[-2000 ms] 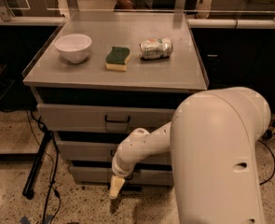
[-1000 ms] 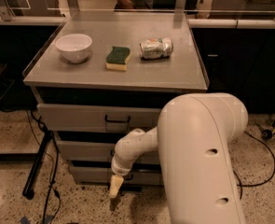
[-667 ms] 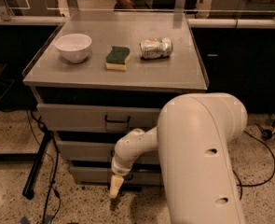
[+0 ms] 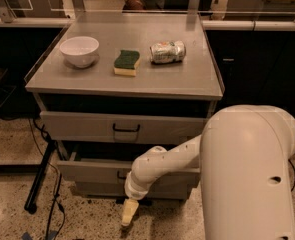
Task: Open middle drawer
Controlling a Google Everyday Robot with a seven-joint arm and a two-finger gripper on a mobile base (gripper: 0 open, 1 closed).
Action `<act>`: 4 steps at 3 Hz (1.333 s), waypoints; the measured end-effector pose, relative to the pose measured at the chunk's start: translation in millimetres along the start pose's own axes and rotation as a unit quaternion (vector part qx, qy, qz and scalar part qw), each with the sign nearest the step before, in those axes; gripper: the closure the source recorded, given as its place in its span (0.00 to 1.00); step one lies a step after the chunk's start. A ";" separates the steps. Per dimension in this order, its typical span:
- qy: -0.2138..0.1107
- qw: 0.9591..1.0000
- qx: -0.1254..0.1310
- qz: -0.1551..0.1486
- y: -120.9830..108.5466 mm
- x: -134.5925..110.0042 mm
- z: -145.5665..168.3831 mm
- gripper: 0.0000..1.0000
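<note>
The middle drawer (image 4: 87, 171) is the second of three grey fronts in the cabinet under the grey table (image 4: 197, 84). It stands slightly out, with a dark gap above it. Its black pull handle (image 4: 120, 175) is partly hidden by my arm. My gripper (image 4: 128, 213) hangs from the white wrist just below and in front of that handle, near the floor. The top drawer (image 4: 77, 125) with its black handle (image 4: 126, 129) is above. The bottom drawer (image 4: 97, 189) is partly hidden behind my arm.
On the table top are a white bowl (image 4: 79, 50), a green and yellow sponge (image 4: 126, 62) and a crushed can (image 4: 167, 52). A black stand leg (image 4: 39, 176) and cables (image 4: 54, 209) are on the speckled floor at the left. My large white arm housing (image 4: 247, 179) fills the lower right.
My gripper has dropped slightly lower and nearer the camera. The middle drawer front seems to have come out a little. The white arm housing has shifted right.
</note>
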State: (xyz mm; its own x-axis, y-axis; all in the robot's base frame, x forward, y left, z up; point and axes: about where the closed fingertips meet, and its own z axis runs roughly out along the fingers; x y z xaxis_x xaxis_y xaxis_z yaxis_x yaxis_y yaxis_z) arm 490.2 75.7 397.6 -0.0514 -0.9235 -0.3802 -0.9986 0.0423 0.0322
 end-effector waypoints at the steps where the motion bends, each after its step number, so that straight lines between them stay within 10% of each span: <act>1: 0.007 1.000 -0.011 -0.005 3.4 4.7 -1.6 0.00; 4: -0.010 0.997 -0.070 0.007 108.1 35.0 -36.9 0.00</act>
State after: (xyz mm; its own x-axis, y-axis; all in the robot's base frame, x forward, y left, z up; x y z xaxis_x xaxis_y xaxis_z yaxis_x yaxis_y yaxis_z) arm 380.9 33.9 421.9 -0.0680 -0.9152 -0.3972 -0.9861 0.0011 0.1663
